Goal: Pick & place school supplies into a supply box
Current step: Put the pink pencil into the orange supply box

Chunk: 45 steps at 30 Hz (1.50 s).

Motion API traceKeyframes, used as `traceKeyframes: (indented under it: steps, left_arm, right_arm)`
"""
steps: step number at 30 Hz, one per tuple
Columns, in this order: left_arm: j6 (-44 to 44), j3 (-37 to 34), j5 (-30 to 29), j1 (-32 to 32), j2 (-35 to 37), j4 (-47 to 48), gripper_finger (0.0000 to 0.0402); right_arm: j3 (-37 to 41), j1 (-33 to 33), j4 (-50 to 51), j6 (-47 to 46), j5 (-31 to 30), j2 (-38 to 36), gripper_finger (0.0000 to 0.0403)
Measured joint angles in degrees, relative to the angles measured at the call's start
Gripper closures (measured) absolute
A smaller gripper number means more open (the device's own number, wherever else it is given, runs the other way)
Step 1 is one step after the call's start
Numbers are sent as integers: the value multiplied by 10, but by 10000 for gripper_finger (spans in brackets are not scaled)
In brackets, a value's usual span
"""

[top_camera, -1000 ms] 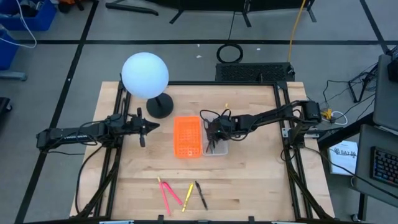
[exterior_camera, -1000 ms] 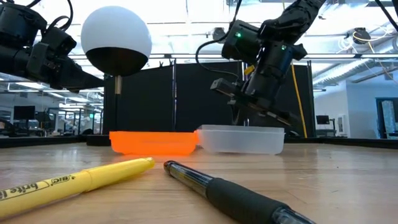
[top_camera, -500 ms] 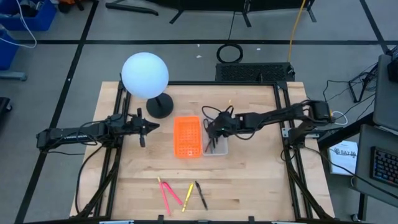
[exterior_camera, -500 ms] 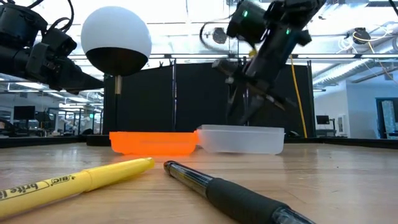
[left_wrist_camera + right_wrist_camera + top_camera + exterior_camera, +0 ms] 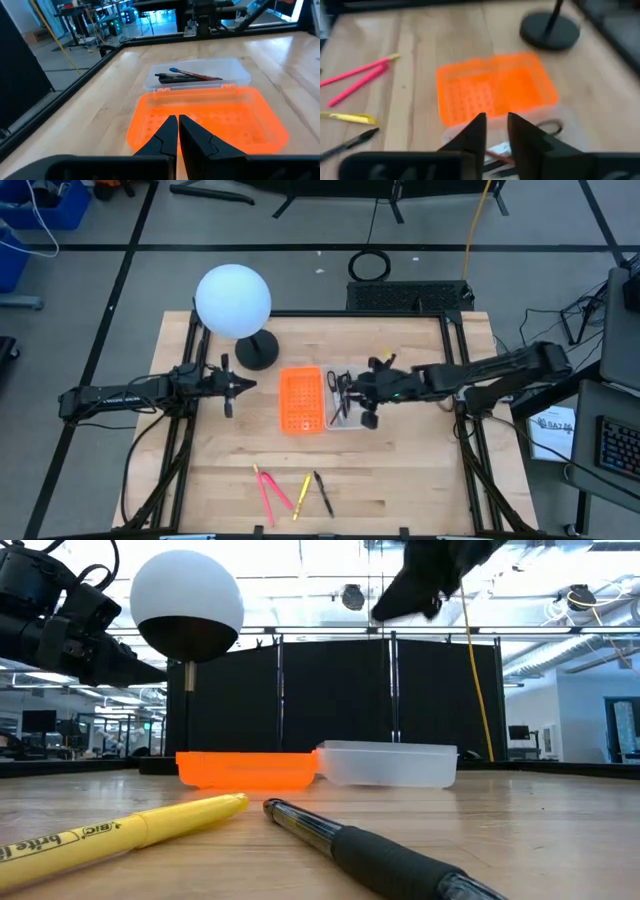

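- The supply box (image 5: 346, 412), a clear shallow tray, sits near the middle of the counter (image 5: 400, 470), touching the right side of an orange perforated tray (image 5: 301, 399).
- Inside the box lie black-handled scissors (image 5: 335, 382) and a few dark pens (image 5: 187, 76); in the left wrist view one item shows a blue tip, its kind hard to make out.
- On the counter's near edge, well apart from the box, lie two pink pens (image 5: 268, 490), a yellow highlighter (image 5: 302, 497) and a black pen (image 5: 324, 492).
- The right claw (image 5: 352, 392) hangs above the box, clear of the contents; its fingers (image 5: 475, 131) stand slightly apart with nothing between them.
- The left claw (image 5: 245, 384) waits left of the orange tray, above the counter, fingers (image 5: 169, 131) pressed together and empty.
- A lamp with a white globe (image 5: 233, 299) on a black round base (image 5: 257, 352) stands at the far left of the counter.
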<state>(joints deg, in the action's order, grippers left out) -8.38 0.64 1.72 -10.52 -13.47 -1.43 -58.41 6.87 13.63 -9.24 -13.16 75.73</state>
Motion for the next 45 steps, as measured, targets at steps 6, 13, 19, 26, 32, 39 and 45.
traceKeyframes:
  steps: [6, 13, 19, 26, 32, 39, 45]
  left_arm:
    - [-18, 1, 34, 0, 0, -10, 376]
    - [-40, 9, 73, 1, 0, -24, 376]
    - [-4, 9, 73, 0, 0, -23, 376]
    - [64, 9, 73, 0, 0, -19, 376]
    - [96, 9, 62, 1, 0, -21, 376]
    - [221, 53, 2, 10, 0, 36, 377]
    - [275, 232, -97, 95, -44, 234, 395]
  right_arm:
    - [6, 4, 10, 96, 71, -106, 398]
    - [105, 26, 1, 99, 20, -244, 401]
    - [273, 30, -118, 81, -1, -390, 402]
    - [366, 21, -130, 74, 11, -482, 402]
    - [440, 19, -235, 73, 27, -494, 403]
    - [535, 14, -396, 113, 44, -493, 403]
    - [556, 14, -424, 133, 44, -493, 403]
